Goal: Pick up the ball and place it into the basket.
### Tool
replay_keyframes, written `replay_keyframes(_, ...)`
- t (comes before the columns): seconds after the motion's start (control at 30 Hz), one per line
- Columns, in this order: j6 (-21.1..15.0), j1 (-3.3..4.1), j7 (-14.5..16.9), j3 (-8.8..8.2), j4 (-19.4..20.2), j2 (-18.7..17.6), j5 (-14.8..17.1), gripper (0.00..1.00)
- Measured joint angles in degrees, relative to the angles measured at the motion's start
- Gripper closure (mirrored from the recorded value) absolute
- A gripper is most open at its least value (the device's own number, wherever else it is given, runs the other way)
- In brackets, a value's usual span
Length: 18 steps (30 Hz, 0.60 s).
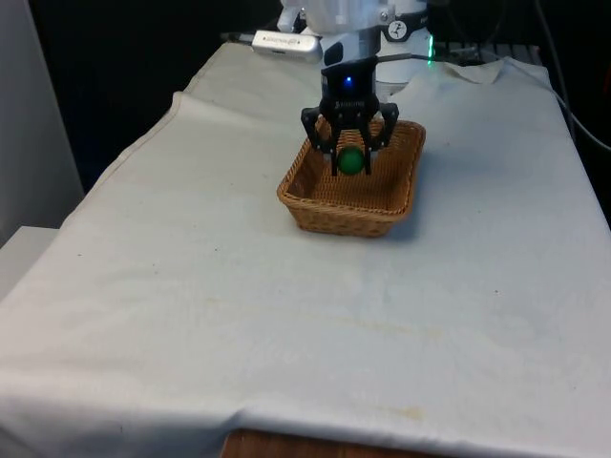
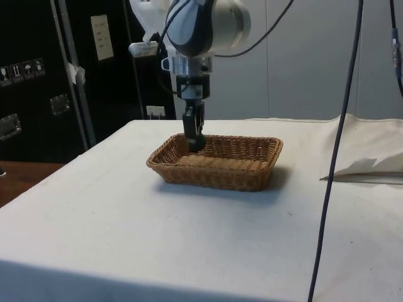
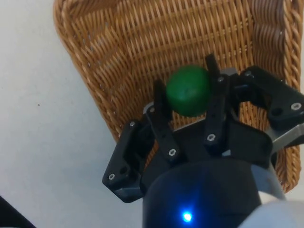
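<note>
Green ball (image 1: 351,160) is clamped between the fingers of the black gripper (image 1: 350,157), held just inside the wicker basket (image 1: 315,205) above its woven floor. Basket sits on the white cloth (image 1: 239,315), toward the table's far end.

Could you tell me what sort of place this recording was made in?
Probably a robotics lab or test room: a table under a white cloth, dark equipment cabinets behind it, and loose cables hanging past. The gripper holds a green ball over a wicker basket.
</note>
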<state>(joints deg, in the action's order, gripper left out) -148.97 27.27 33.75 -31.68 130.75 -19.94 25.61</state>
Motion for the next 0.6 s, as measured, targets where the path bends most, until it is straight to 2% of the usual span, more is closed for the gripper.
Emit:
replay_keyframes(0.33,-1.49,0.00,0.52,0.69,-0.34,-4.01,2.29,1.00)
replay_keyframes(0.5,-1.49,0.00,0.52,0.74,-0.40,-4.18,2.35,1.00)
replay_keyframes(0.6,-1.49,0.00,0.52,0.74,-0.46,-4.18,2.35,0.79)
